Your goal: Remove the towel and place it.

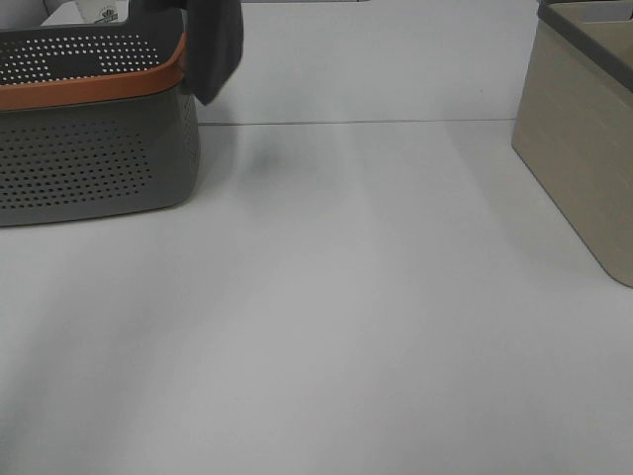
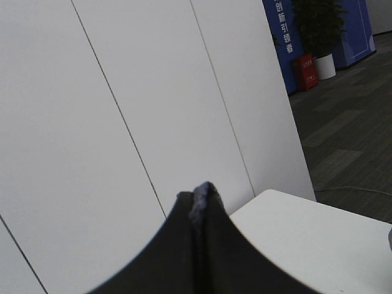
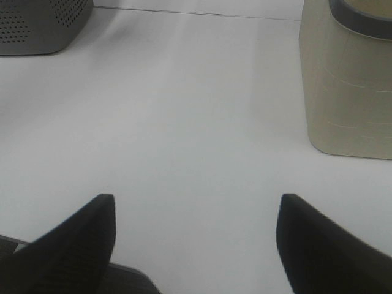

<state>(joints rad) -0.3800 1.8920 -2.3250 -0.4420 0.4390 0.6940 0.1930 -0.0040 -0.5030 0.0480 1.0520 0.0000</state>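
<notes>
The dark charcoal towel hangs in the air at the top left of the exterior high view, over the right end of the grey basket with an orange rim. In the left wrist view my left gripper is shut, with a pinch of the towel showing between its fingertips; it points up and away from the table. My right gripper is open and empty, well above the bare white table. Neither gripper shows in the exterior high view.
A beige bin with a dark rim stands at the right edge of the table; it also shows in the right wrist view. A seam runs across the table behind the basket.
</notes>
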